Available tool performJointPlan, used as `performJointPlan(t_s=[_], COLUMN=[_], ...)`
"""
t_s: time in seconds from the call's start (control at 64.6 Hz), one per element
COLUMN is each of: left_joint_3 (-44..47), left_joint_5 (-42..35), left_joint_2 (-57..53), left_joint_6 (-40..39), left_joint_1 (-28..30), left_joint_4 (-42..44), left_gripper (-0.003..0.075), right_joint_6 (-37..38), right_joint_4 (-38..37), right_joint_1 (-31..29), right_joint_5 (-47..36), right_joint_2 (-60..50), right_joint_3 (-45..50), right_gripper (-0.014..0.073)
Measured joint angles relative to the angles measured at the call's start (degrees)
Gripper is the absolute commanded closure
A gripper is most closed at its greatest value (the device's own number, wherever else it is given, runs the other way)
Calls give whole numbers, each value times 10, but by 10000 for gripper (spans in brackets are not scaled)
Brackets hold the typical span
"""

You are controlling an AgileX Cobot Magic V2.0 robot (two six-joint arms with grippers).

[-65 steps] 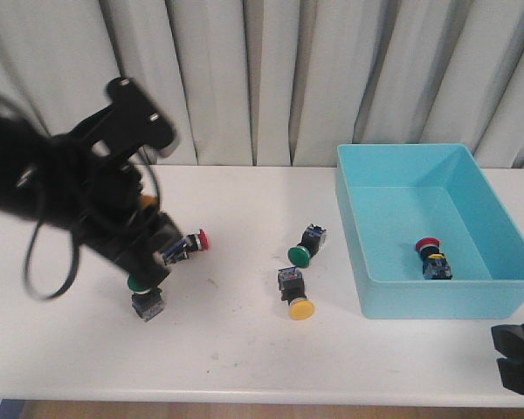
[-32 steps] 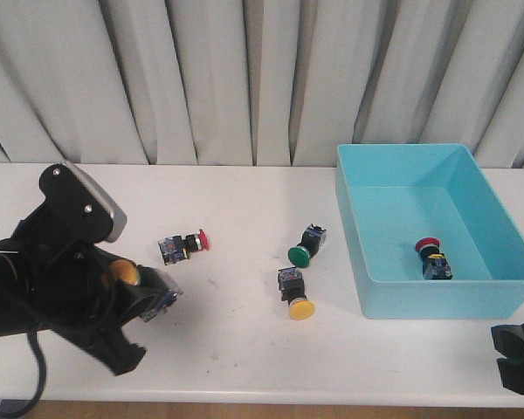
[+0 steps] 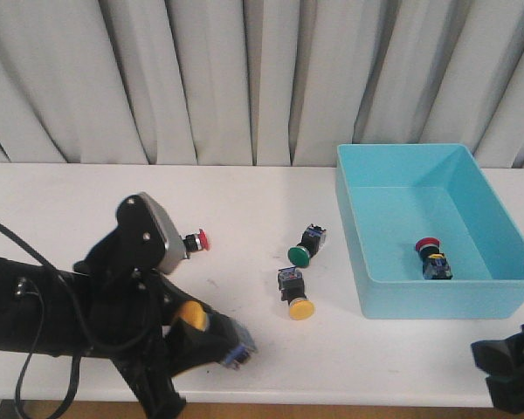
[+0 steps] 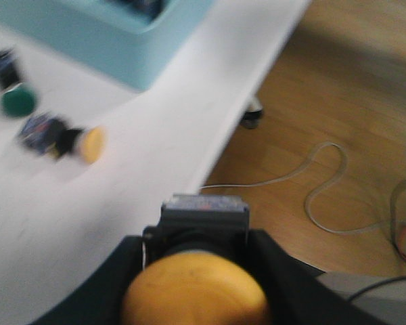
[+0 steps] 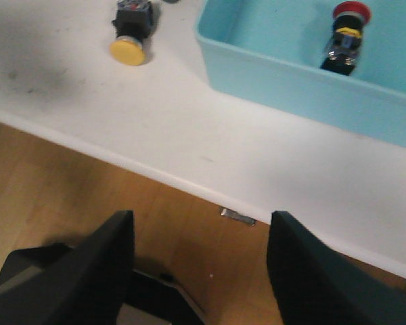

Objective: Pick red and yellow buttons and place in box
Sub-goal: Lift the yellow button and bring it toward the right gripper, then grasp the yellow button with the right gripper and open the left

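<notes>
White table point(image 3: 244, 188) before grey curtains. Left gripper point(image 3: 211, 342), lower left, clamped on yellow button point(image 3: 192, 316). Right gripper point(image 5: 199, 267), lower right, spread apart, holding nothing. Second yellow button point(image 3: 300, 308) at centre; red button point(image 3: 428, 245) inside box point(image 3: 437, 303), right.

Pale grey pleated curtains point(image 3: 244, 78) hang across the whole back, behind a white table point(image 3: 244, 201). Beyond the table's near edge lies a brown wooden floor point(image 5: 68, 196), where a thin light cable point(image 4: 325, 196) curls in a loop and the light is even
</notes>
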Motion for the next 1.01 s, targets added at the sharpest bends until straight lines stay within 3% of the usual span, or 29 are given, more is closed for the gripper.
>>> performJointPlan(t_s=[0.17,0.449,0.666,1.007], left_joint_3=[0,0,0,0], left_joint_5=[26,24,24,45], left_joint_2=[7,7,7,7], left_joint_6=[230,421,459,463], left_joint_1=[0,0,0,0], left_joint_4=[-140,-237,-242,-243], left_gripper=[532,532,532,532], right_joint_6=[-114,-362,-516,-621], right_joint_4=[66,200,211,223], right_joint_1=[0,33,140,262], right_joint_5=[30,38,-1,-140], right_joint_2=[53,163,223,239], right_joint_3=[-24,-76,-106,-109], right_gripper=[144,43,57,101])
